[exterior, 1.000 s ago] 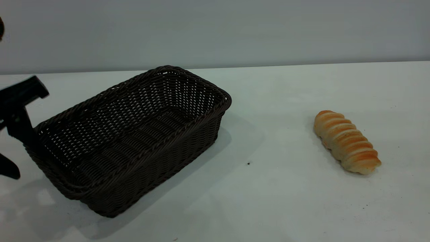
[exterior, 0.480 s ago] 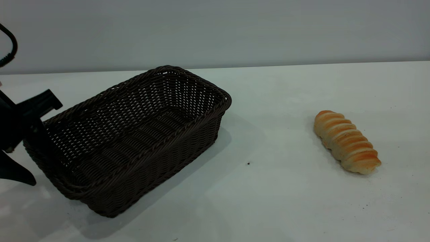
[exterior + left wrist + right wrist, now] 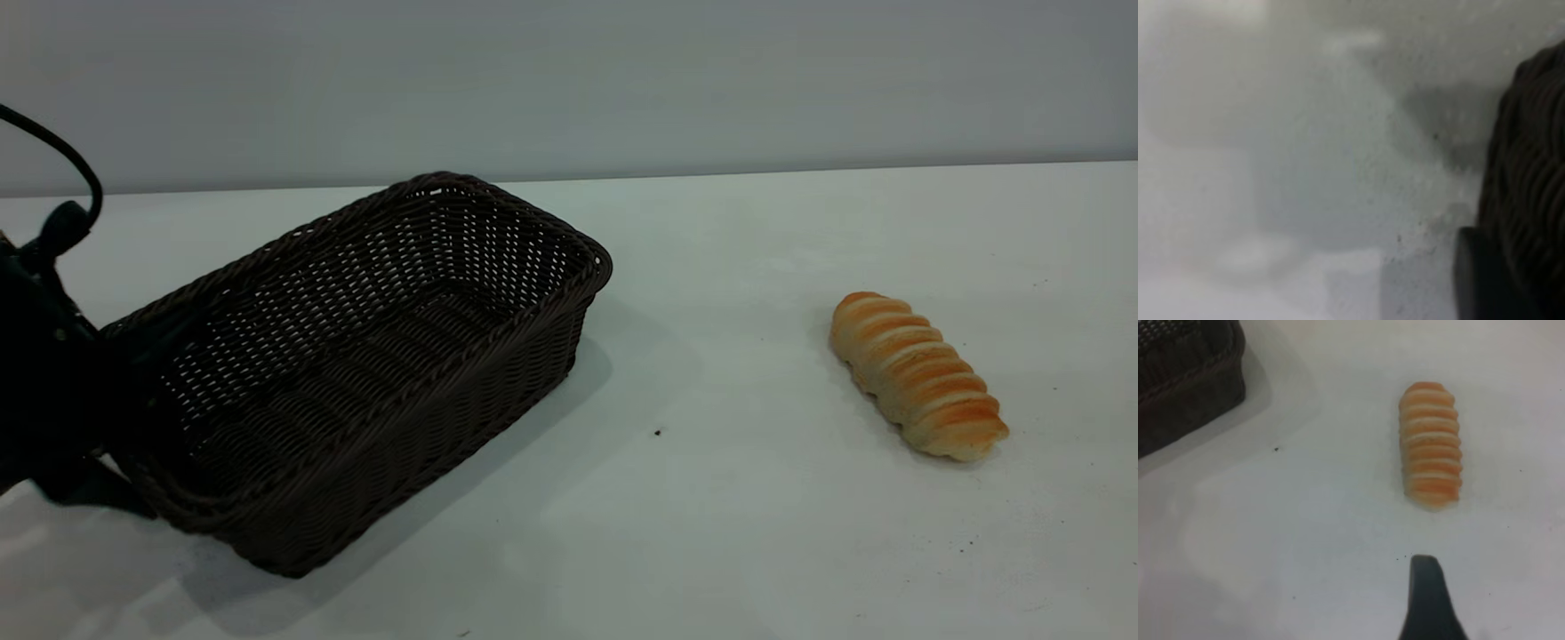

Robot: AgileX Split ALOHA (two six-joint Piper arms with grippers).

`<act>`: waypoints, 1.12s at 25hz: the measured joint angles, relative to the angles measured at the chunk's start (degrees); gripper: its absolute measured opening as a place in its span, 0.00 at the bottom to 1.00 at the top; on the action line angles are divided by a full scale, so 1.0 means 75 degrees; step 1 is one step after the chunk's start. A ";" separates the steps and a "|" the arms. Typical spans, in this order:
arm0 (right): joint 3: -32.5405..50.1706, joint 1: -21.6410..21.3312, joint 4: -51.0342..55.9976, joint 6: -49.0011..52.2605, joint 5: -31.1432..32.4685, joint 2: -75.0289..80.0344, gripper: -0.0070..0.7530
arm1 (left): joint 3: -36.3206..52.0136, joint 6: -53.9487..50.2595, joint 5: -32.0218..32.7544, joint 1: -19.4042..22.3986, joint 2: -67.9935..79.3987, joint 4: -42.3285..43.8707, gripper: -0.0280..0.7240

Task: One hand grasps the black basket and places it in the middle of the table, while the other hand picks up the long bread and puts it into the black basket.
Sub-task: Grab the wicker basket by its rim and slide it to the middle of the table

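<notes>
Left gripper (image 3: 84,404) is pressing against the black basket's (image 3: 373,356) near short end; fingers are about half open, but whether they are closing cannot be told. Right gripper (image 3: 1426,600) is hovering high up, short of the long bread (image 3: 1430,444) lying on the table (image 3: 729,498); its finger state is unclear.

Black basket (image 3: 356,356) — matt woven wicker; long bread (image 3: 916,375) — ridged crust.

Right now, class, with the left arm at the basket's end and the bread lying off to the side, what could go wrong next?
1. The left pincer sits at one end of the basket; dragged from there, the basket may swivel or tip.
2. The bread is rounded and may roll from the right pincer.
</notes>
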 joint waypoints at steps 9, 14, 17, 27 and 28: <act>0.0000 0.0000 -0.0038 0.0000 0.0016 0.0000 0.66 | -0.0067 0.0421 0.0171 0.0000 -0.0748 -0.0235 0.22; 0.0000 0.0000 -0.0060 0.0000 0.0061 0.0000 0.66 | -0.0894 0.2336 0.1044 0.0000 -0.1166 -0.0251 0.22; 0.0000 0.0000 -0.0060 0.0000 0.0070 0.0000 0.66 | -0.1450 0.3614 0.1607 0.0000 -0.1027 -0.0403 0.22; 0.0000 0.0000 -0.0060 0.0000 0.0071 0.0000 0.66 | -0.3259 0.5905 0.2463 0.0000 0.0761 -0.0482 0.22; 0.0000 0.0000 -0.0060 0.0000 0.0078 0.0000 0.66 | -0.3426 0.6010 0.2505 0.0000 0.0976 -0.0482 0.22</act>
